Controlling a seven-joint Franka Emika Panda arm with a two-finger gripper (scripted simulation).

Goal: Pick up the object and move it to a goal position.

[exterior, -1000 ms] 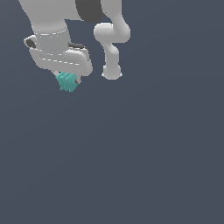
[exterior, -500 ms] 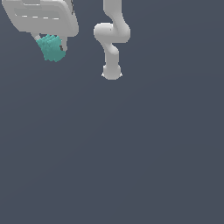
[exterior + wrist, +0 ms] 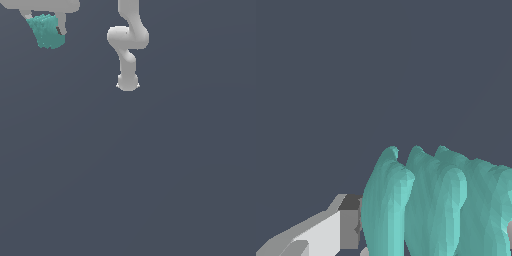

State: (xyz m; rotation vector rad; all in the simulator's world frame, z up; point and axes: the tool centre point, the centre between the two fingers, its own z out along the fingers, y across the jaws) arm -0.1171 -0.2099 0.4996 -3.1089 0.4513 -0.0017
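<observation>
My hand (image 3: 46,22) grips the block (image 3: 46,31) between its fingers, carrying it; next I must reach the goal.

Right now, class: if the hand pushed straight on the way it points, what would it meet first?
Only the teal block it grips lies ahead; past that, the wrist view shows plain grey, seemingly free, though depth is unclear.

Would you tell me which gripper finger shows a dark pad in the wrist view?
The white finger beside the teal ridged block; the other is barely visible.
</observation>
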